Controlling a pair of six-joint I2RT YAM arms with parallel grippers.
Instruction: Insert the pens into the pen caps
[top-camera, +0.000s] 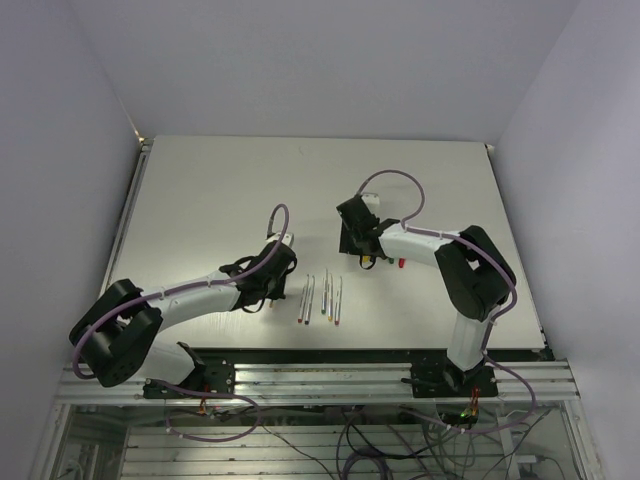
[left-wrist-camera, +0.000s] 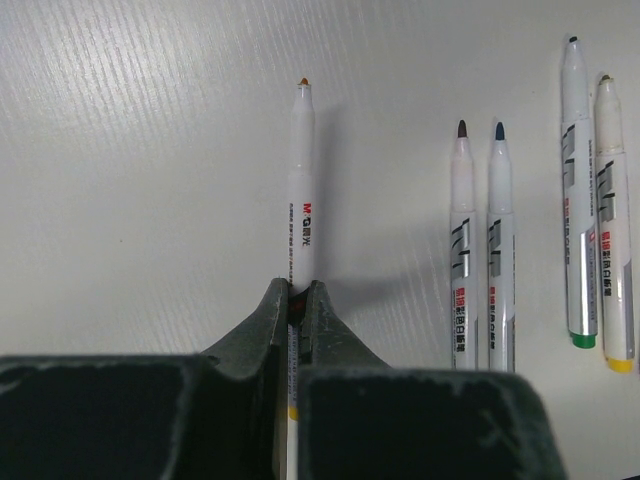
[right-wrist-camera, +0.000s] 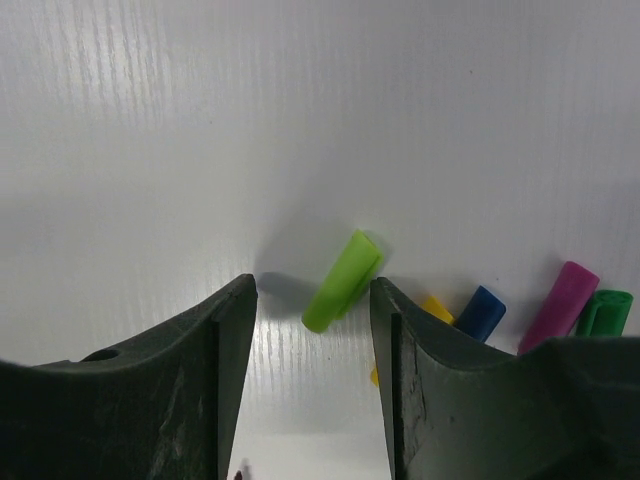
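My left gripper (left-wrist-camera: 296, 295) is shut on a white pen (left-wrist-camera: 302, 180) whose orange tip points away over the table. Five more pens lie side by side to its right (left-wrist-camera: 461, 250) (left-wrist-camera: 500, 250) (left-wrist-camera: 577, 200) (left-wrist-camera: 612, 220); in the top view they form a row (top-camera: 322, 299). My right gripper (right-wrist-camera: 312, 290) is open and low over the table. A lime-green pen cap (right-wrist-camera: 343, 281) lies tilted just ahead of its fingertips, close to the right finger. Yellow (right-wrist-camera: 436, 308), blue (right-wrist-camera: 481, 312), purple (right-wrist-camera: 559, 305) and green (right-wrist-camera: 603, 312) caps lie beyond that finger, partly hidden by it.
In the top view a red cap (top-camera: 401, 263) lies right of the cap cluster (top-camera: 368, 262), next to the right arm's forearm. The white table (top-camera: 220, 190) ends at a metal rail (top-camera: 320, 372) by the arm bases. Grey walls close in both sides.
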